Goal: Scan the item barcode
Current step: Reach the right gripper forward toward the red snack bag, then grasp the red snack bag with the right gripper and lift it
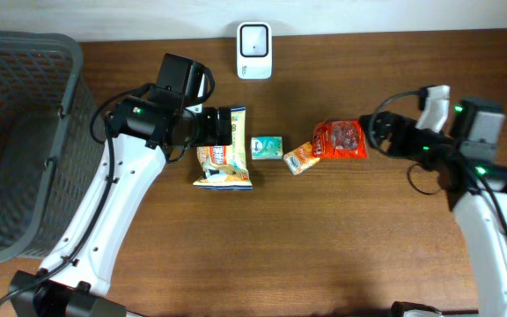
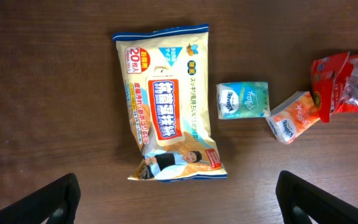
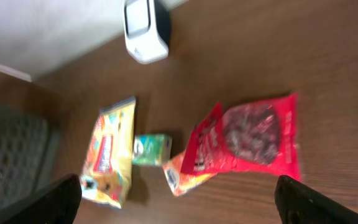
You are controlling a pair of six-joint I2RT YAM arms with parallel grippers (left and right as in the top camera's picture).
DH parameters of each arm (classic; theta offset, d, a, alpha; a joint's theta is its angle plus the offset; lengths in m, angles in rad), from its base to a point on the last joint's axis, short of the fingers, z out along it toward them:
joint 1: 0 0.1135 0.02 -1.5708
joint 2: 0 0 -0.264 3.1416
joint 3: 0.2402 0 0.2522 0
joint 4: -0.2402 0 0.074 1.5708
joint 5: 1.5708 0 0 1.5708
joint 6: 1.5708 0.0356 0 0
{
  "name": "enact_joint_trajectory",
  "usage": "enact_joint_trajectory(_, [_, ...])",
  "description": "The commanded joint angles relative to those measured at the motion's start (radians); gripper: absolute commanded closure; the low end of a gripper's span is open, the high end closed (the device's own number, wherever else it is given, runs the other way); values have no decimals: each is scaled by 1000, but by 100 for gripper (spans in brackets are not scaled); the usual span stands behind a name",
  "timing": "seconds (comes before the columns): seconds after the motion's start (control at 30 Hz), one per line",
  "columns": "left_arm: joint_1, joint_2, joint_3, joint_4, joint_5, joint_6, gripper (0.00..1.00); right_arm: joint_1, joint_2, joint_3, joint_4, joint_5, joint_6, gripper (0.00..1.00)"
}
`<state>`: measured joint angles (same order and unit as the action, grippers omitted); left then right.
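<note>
Four items lie in a row mid-table: a cream wet-wipes pack (image 1: 223,160) (image 2: 166,102) (image 3: 107,152), a small green tissue pack (image 1: 267,147) (image 2: 243,99) (image 3: 151,149), a small orange pack (image 1: 300,158) (image 2: 294,117) (image 3: 179,175) and a red snack bag (image 1: 341,139) (image 2: 344,84) (image 3: 253,137). The white barcode scanner (image 1: 254,39) (image 3: 145,28) stands at the table's far edge. My left gripper (image 1: 227,126) (image 2: 179,199) hovers open over the wipes pack, holding nothing. Just right of the red bag, my right gripper (image 1: 378,130) (image 3: 179,199) is open and empty too.
A dark mesh basket (image 1: 16,141) (image 3: 11,149) fills the left end of the table. The orange pack's corner tucks under the red bag's left edge. Bare wood spans the table's near half.
</note>
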<state>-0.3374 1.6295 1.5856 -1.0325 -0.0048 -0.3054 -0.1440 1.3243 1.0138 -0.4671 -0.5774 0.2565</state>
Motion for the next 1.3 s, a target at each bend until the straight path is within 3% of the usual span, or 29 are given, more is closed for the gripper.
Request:
enact_joint_trajectory(0.0, [-1,1,-4,2,-7,15,1,117,93,40,-24,189,-39,2])
enact_joint_trajectory(0.1, [0,1,-4,2,-7,15,1,211,247,243,-252,377,-38,2])
enact_joint_trajectory(0.2, [0,1,-4,2,-7,15,1,250,396,466,-448,439,-38,2])
enact_joint_trajectory(0.33, [0,1,-4,2,-7,15,1,324,493,516,-367,297,-39,1])
enact_joint_trajectory(0.4, [0,1,-4,2,-7,15,1,369,539,516,-305,341,-38,17])
enact_joint_trajectory(0.47, [0,1,-4,2,-7,15,1,394,573,516,-276,386,-28,24])
enact_joint_trajectory(0.57, [0,1,-4,2,-7,15,1,428,631,516,-290,622,101,27])
enact_joint_trajectory(0.87, [0,1,-4,2,-7,15,1,450,728,512,-303,668,100,28])
enact_joint_trajectory(0.93, [0,1,-4,2,-7,15,1,458,753,510,-303,712,101,41])
enact_joint_trajectory(1.0, [0,1,-4,2,-7,15,1,459,764,510,-303,721,101,65])
enact_joint_trajectory(1.07, [0,1,-4,2,-7,15,1,458,763,511,-303,721,120,81])
enact_joint_trajectory(1.1, [0,1,-4,2,-7,15,1,456,759,515,-311,721,120,95])
enact_joint_trajectory(1.27, [0,1,-4,2,-7,15,1,402,745,692,-488,666,117,96])
